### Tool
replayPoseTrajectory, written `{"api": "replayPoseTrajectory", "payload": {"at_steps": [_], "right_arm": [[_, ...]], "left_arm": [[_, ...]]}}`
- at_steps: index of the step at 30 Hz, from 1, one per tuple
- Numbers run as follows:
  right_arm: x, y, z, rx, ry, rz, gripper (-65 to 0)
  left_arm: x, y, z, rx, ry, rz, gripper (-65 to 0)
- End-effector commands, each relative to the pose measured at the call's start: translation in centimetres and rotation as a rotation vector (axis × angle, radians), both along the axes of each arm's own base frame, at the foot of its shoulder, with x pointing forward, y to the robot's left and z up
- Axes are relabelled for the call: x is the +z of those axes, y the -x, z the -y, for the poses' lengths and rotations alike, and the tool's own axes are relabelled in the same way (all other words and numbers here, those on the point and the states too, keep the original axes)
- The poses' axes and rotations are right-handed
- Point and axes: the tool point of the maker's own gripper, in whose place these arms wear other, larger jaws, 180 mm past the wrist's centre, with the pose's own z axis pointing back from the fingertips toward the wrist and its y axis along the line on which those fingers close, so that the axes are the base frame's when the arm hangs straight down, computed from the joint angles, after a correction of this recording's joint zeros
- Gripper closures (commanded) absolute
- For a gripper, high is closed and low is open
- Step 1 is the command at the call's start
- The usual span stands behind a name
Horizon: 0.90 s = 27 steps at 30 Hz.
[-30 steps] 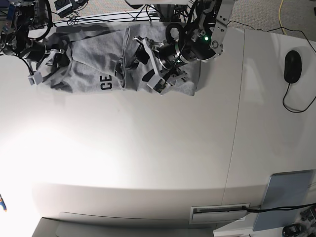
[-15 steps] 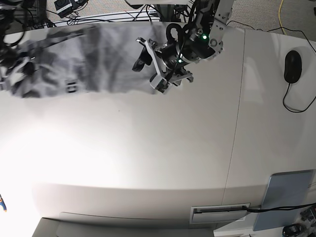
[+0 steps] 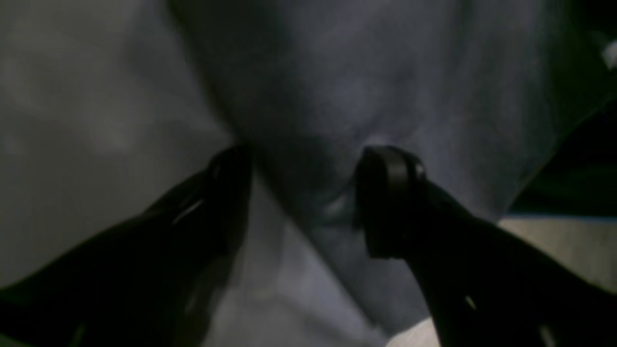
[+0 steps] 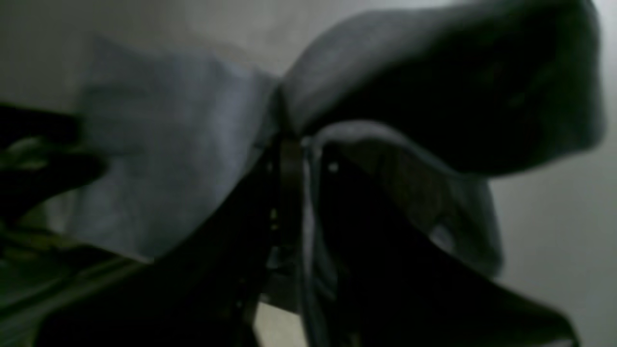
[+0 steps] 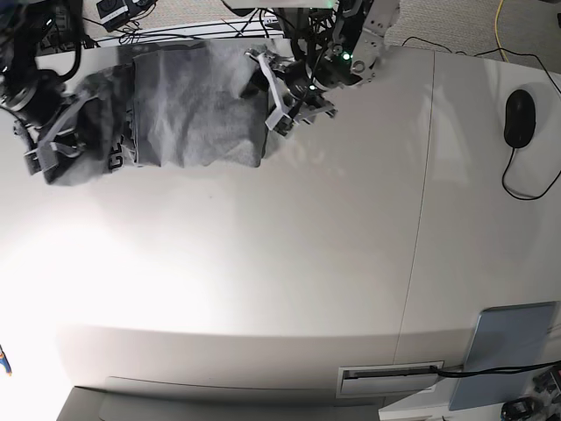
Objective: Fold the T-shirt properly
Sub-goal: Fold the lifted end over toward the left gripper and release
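Observation:
The heather-grey T-shirt [image 5: 193, 105] lies stretched along the table's back edge, with a bit of black lettering [image 5: 115, 153] showing near its left end. My right gripper [image 5: 42, 149] is at that bunched left end. In the right wrist view the right gripper [image 4: 301, 154] is shut on a fold of the T-shirt [image 4: 183, 144]. My left gripper [image 5: 270, 92] is at the shirt's right edge. In the left wrist view the left gripper [image 3: 311, 197] stands partly open, a ridge of the T-shirt [image 3: 337, 96] running between its fingers [image 3: 390, 193].
A black mouse [image 5: 520, 118] with its cable lies at the far right. A grey pad [image 5: 513, 351] sits at the front right corner, a slot [image 5: 390, 377] beside it. A seam [image 5: 421, 219] runs down the table. Cables [image 5: 175, 31] crowd the back edge.
The crumpled shirt has been drawn out leftward and now lies flatter. My right gripper closed on its left end. My left gripper shifted toward the back edge and stayed open.

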Motion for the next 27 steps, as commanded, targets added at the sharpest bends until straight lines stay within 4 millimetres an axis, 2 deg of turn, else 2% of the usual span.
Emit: {"api": "replayPoseTrajectory", "payload": {"at_steps": [1, 5, 13, 20, 24, 25, 27], "right_arm": [[1.5, -0.2, -1.0, 0.023, -0.003, 0.061, 0.0], [2.3, 0.8, -5.0, 0.081, -0.042, 0.1, 0.0], [-0.7, 1.5, -12.6, 0.254, -0.113, 0.026, 0.0], [-3.1, 2.0, -15.5, 0.324, -0.015, -0.02, 0.0], [-2.9, 2.2, -17.2, 0.387, -0.033, 0.013, 0.0], [-2.7, 2.2, -17.5, 0.396, -0.044, 0.025, -3.7], [-2.4, 2.2, -18.1, 0.406, -0.069, 0.038, -16.7]], "left_arm": [[0.1, 0.0, 0.5, -0.004, 0.017, 0.001, -36.9], [-0.8, 0.5, 0.5, -0.004, 0.013, -0.022, -36.9], [-0.7, 0.5, 0.6, -0.01, 0.022, -0.015, -36.9], [-0.7, 0.5, 0.6, -0.01, 0.022, -0.015, -36.9], [-0.6, 0.4, 0.6, -0.011, 0.023, -0.014, -36.9], [-0.6, 0.4, 0.6, -0.011, 0.023, -0.013, -36.9], [-0.6, 0.4, 0.6, -0.011, 0.023, -0.014, -36.9]]}}
